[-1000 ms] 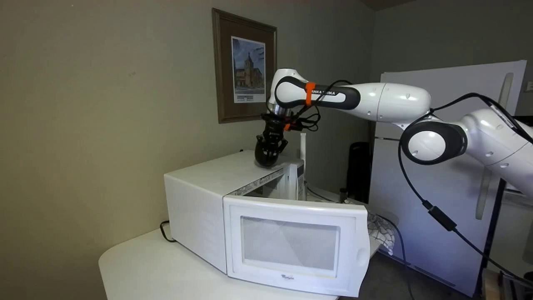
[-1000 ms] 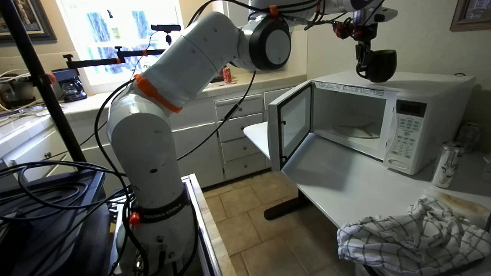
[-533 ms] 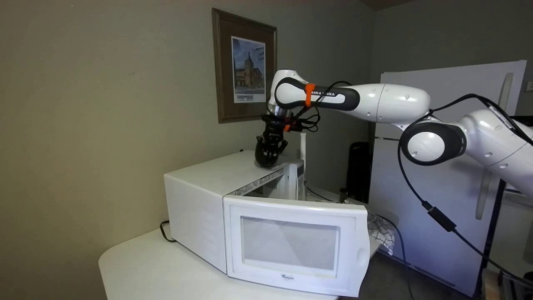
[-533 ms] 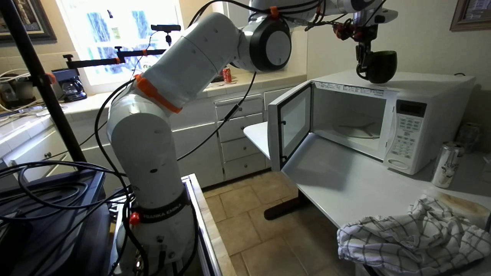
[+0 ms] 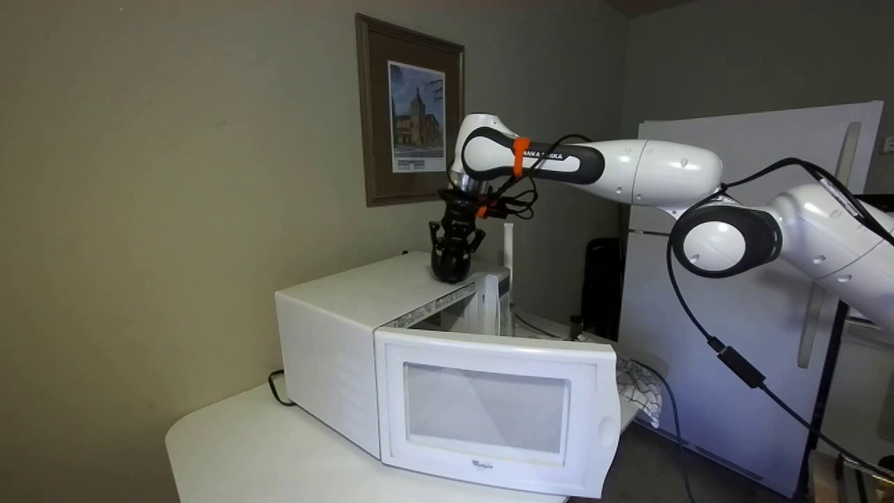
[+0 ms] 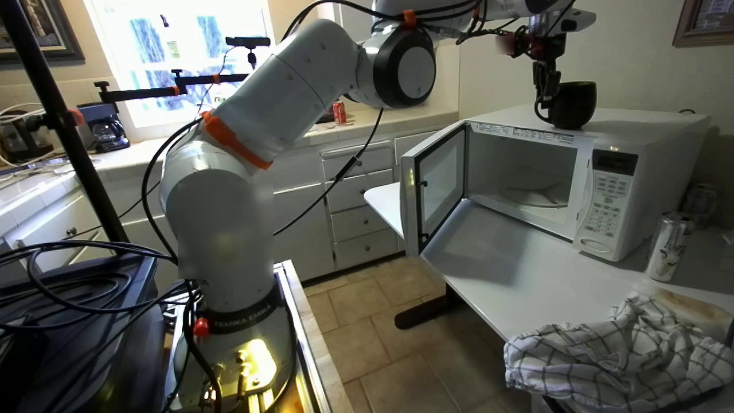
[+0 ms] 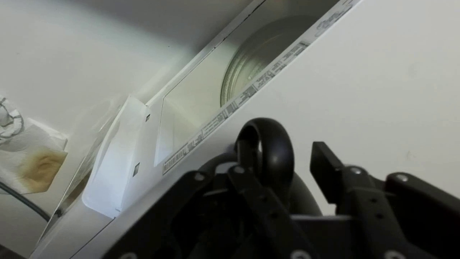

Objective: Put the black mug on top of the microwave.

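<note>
The black mug point(image 5: 451, 270) stands on top of the white microwave point(image 5: 328, 363), near its front edge. In an exterior view the mug point(image 6: 576, 105) looks upright on the microwave top point(image 6: 636, 123), its handle toward my gripper point(image 6: 547, 92). In the wrist view my gripper point(image 7: 284, 154) is open, with one finger through the loop of the mug's handle point(image 7: 276, 154). The other finger stands outside the handle, with a gap between. Most of the mug's body is hidden behind the gripper there. The microwave door point(image 5: 489, 412) is open.
The microwave's top surface point(image 7: 377, 90) stretches back to the wall. A can point(image 6: 668, 246) and a checked cloth point(image 6: 619, 355) are on the white table point(image 6: 533, 287). A framed picture point(image 5: 412, 112) hangs on the wall behind. A fridge point(image 5: 726, 314) stands behind the arm.
My gripper has opened from the mug's handle. The mug has dropped slightly and tipped from leaning to level on the microwave top. The arm has barely moved.
</note>
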You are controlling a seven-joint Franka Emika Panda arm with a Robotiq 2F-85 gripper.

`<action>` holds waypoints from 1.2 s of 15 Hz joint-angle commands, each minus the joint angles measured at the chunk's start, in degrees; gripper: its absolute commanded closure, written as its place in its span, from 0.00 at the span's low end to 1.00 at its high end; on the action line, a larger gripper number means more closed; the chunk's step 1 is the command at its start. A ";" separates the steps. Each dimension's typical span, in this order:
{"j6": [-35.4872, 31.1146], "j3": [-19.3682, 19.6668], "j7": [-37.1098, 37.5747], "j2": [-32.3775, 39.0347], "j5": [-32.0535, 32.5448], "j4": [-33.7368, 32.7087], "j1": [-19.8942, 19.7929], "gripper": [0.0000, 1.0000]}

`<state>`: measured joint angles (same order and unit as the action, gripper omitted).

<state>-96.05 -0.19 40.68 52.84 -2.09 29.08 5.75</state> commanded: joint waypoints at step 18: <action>6.41 1.53 -2.14 -7.47 2.10 -2.66 3.47 0.00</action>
<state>-92.99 0.56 40.16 48.58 -1.45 25.45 7.82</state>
